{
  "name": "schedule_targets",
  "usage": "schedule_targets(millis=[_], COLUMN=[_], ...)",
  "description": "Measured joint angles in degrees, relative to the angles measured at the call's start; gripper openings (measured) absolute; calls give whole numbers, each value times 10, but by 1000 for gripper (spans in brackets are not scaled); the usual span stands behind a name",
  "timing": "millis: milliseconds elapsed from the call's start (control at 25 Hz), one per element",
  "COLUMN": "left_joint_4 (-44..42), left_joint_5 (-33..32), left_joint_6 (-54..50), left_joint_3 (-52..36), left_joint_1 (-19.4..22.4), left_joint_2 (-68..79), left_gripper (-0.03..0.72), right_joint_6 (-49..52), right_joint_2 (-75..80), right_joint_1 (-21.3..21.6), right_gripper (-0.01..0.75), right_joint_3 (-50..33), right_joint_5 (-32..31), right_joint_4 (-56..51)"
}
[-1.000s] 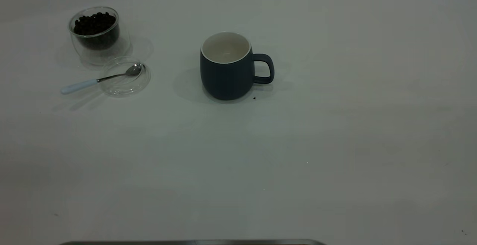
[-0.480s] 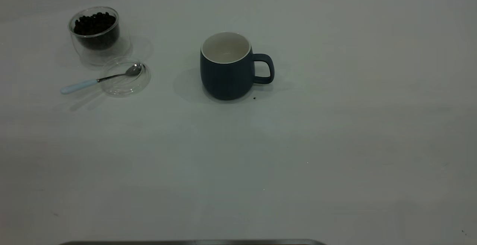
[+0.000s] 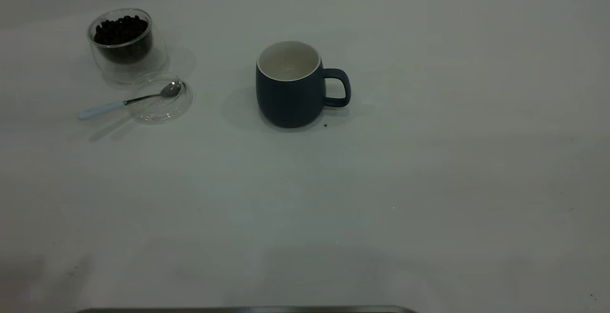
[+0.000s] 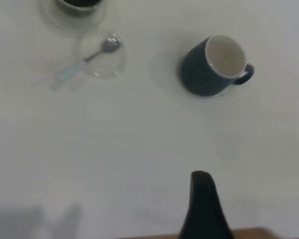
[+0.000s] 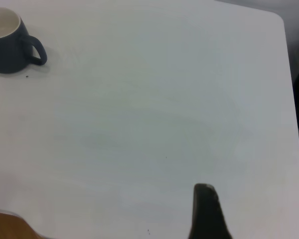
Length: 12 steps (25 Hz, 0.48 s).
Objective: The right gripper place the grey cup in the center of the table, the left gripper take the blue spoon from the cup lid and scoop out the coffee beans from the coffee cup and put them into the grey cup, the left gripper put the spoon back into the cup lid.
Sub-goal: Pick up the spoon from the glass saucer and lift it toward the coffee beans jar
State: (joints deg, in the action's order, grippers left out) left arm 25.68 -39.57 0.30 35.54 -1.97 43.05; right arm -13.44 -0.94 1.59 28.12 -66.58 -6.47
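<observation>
The left claw (image 4: 205,199) shows only as one dark finger at the edge of its wrist view, hanging above bare desk (image 3: 429,170) well short of everything it has to handle; whether it is open or closed cannot be told. The right claw (image 5: 207,209) is likewise a single dark sliver over the bare side of the desk, well apart from the mug, state also impossible to tell. The grey cup (image 3: 290,84) stands upright near the middle of the desk, handle toward the right arm's side, its white inside empty, so the placing step looks done and the spoon pickup looks to be in hand. The blue spoon (image 3: 128,101) lies with its metal bowl inside the clear cup lid (image 3: 183,106) and its pale handle sticking out over the rim onto the desk. Just beside the lid stands the glass coffee cup (image 3: 126,46) filled with coffee beans (image 3: 120,29). A good grasp would take the handle outside the lid, descending squarely across it, clear of the glass, lifting gently so the light lid is not dragged.
</observation>
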Motion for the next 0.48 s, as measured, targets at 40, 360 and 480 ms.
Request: schedule_targets(millis=[40, 360, 480], left_joint_4=[20, 168, 214], left_joint_5=[27, 136, 144], left_joint_6=[3, 126, 160], left_joint_3=[0, 51, 100], left_joint_1=[0, 1, 1], left_joint_2=[33, 287, 380], left_gripper=[587, 576, 576], right_joint_6=[0, 0, 0], right_joint_2=[0, 0, 0], right_joint_1=[0, 0, 0], right_gripper=[458, 458, 458], right_joint_3=[0, 0, 0], right_joint_5=[0, 0, 0], right_joint_4=[0, 0, 0])
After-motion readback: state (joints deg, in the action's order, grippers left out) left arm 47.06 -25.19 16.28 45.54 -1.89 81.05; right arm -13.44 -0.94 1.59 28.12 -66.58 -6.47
